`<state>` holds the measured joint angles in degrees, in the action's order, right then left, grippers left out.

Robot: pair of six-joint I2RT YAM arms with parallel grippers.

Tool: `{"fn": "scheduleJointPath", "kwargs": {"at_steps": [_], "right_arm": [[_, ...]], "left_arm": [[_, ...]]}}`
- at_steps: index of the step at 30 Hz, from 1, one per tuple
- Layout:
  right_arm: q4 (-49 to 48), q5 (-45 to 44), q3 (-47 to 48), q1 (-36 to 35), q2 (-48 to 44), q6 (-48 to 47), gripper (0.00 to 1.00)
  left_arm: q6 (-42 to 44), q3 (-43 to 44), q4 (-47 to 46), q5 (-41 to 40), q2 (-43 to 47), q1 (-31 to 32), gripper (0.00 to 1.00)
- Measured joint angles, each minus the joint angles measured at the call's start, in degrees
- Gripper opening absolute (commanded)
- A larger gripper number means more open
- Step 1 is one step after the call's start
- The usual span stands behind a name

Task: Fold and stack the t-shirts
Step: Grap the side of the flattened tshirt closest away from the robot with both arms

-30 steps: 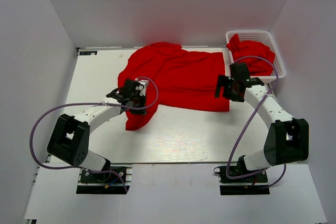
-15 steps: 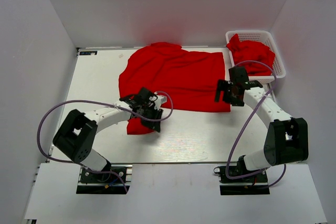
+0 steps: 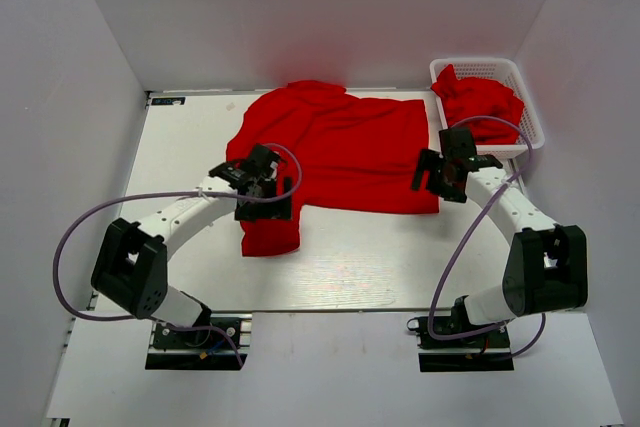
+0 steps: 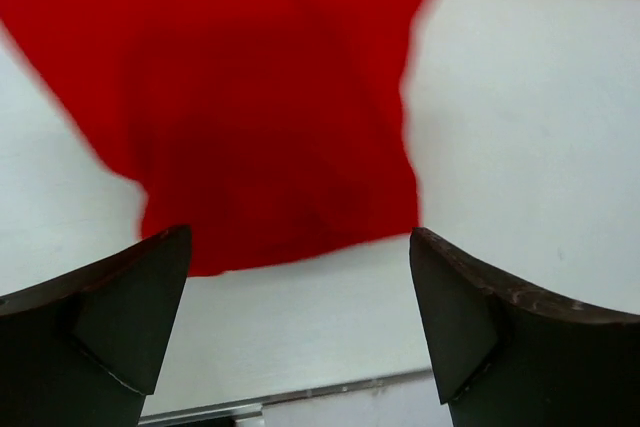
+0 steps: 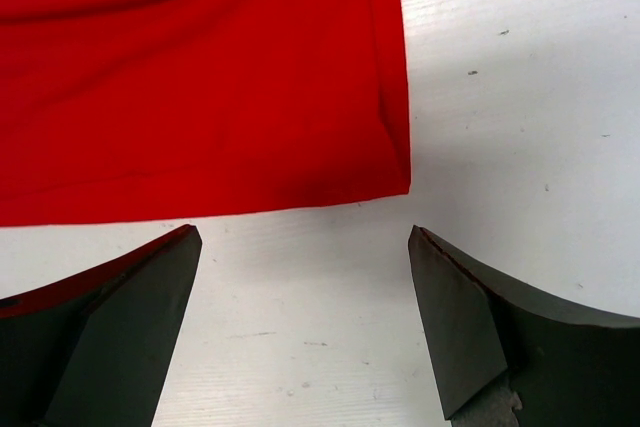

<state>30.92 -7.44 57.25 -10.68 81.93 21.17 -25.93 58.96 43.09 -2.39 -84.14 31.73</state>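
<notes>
The left gripper (image 3: 265, 197), wide and empty, hangs over the sleeve (image 3: 270, 232) of 1 shirt (image 3: 350, 152) spread by the table's (image 3: 350, 267) far edge. The right gripper (image 3: 440, 177), wide and empty, is over the shirt's near right corner. More shirts (image 3: 485, 102) fill the basket (image 3: 480, 65) at the far right corner.

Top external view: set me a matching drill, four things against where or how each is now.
1. spread bright red cloth t-shirt
2. white plastic lattice basket
3. left end effector
4. right end effector

A. open, above the shirt's square hem corner
B. flat on the white table
C. far right, holding crumpled red cloth
D. open, above the shirt's near-left flap

Pairs: 1-B, 2-C, 3-D, 4-A
</notes>
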Motion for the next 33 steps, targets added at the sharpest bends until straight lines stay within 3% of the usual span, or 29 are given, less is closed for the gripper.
{"fn": "scheduleJointPath", "kwargs": {"at_steps": [4, 10, 17, 22, 29, 33], "right_arm": [[-1.27, 0.09, -0.07, 0.83, 0.33, 1.81, 0.90], [-2.69, -0.52, -1.97, 2.08, 1.07, 4.07, 0.90], [-3.37, -1.18, -3.19, 3.93, 1.18, 5.49, 0.90], [-4.15, -0.55, -3.72, 4.76, 1.25, 5.49, 0.90], [-4.50, 0.81, -3.76, 5.20, 2.08, 5.46, 0.90], [-4.52, 0.76, -3.78, 5.49, 2.08, 5.44, 0.90]], "left_arm": [[-5.25, -0.33, 2.38, -3.72, -1.07, -6.08, 1.00], [-10.10, -7.48, 2.49, -3.58, -0.48, -13.40, 1.00], [-12.57, -14.21, 0.94, 0.11, 2.23, -14.43, 1.00], [-12.61, -16.35, 0.35, -0.13, 4.63, -14.43, 0.93], [-11.69, -16.55, -3.78, -0.37, 4.26, -14.43, 0.73], [-11.41, -17.84, -6.14, 0.31, 3.21, -14.43, 0.51]]}}
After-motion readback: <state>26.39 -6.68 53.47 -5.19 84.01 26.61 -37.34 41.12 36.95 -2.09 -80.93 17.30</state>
